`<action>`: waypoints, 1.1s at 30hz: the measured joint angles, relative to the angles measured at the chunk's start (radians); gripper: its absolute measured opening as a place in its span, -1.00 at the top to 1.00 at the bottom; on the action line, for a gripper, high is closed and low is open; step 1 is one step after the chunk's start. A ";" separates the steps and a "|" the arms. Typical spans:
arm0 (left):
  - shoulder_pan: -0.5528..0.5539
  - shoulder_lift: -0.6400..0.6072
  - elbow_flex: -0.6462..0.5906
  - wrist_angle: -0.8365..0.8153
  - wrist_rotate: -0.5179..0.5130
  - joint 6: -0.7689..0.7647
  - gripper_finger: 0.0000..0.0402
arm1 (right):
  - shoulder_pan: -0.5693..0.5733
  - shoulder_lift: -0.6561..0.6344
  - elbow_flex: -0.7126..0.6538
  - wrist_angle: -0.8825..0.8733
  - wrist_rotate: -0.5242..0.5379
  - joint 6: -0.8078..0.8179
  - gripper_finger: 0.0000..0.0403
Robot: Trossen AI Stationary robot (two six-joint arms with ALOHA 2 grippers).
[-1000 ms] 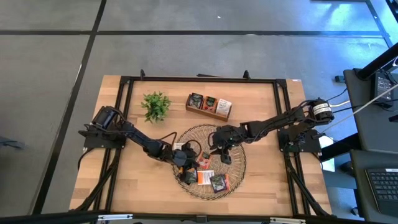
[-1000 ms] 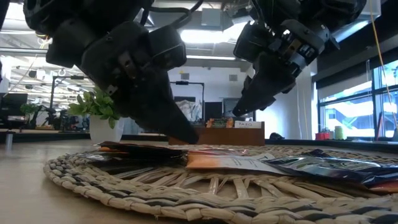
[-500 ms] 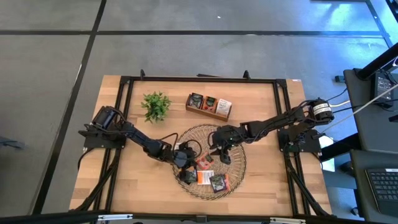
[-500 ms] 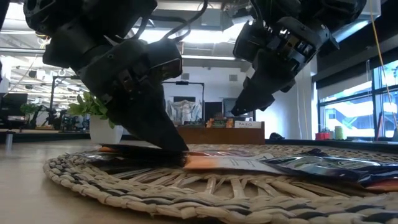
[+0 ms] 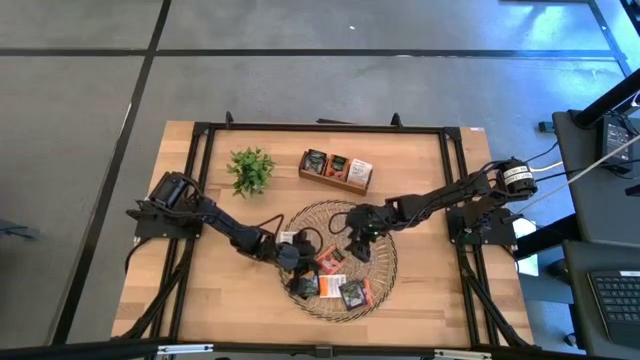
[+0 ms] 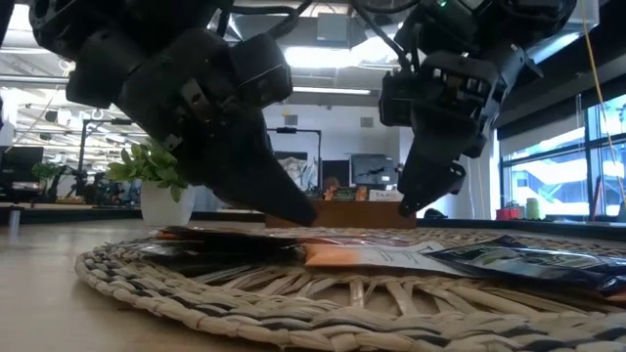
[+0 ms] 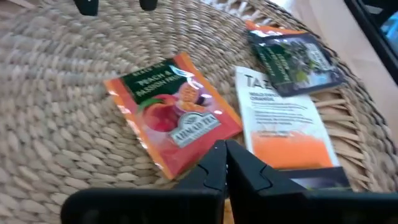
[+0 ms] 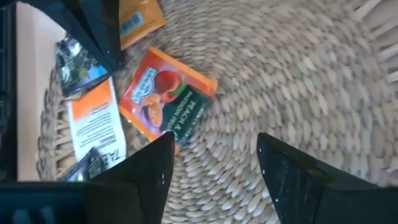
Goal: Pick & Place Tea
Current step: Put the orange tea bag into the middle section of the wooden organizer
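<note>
Several tea sachets lie flat on the round woven tray point(image 5: 386, 272): a peach-printed orange one point(image 7: 171, 115), a white-and-orange one point(image 7: 280, 124) and a dark green one point(image 7: 295, 53). My left gripper point(image 7: 224, 152) is shut, slanting down, its tips at the peach sachet's edge beside the white-and-orange one. My right gripper point(image 8: 214, 165) hangs open over bare weave at the tray's middle, a little right of the peach sachet point(image 8: 168, 93), with nothing between its fingers. My left gripper's shut fingertips point(image 7: 219, 149) stand at the edge of the peach sachet point(image 7: 205, 140), coming in slanting from the table's left. Whether they touch it I cannot tell, since the fingers themselves cover the spot.
A brown wooden box point(image 5: 336, 170) with three compartments holding sachets stands beyond the tray's far edge. A small green plant point(image 5: 250, 170) is at the far left. Black rails point(image 5: 200, 190) frame the tabletop. Bare wood lies left and right of the tray.
My right gripper has rolled about its own axis above the tray and its fingers have spread wider. The sachets have shifted slightly to the right with the tray.
</note>
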 joint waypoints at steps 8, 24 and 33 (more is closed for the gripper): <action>0.003 0.027 0.001 0.000 -0.033 -0.017 0.99 | 0.000 0.000 0.000 0.006 0.040 -0.007 -0.14; 0.014 0.053 0.003 0.013 -0.013 -0.050 0.99 | -0.001 0.101 0.004 0.029 -0.032 0.233 -0.14; 0.009 0.050 0.000 0.100 -0.013 0.018 0.99 | -0.001 0.111 0.001 0.105 -0.063 0.182 -0.14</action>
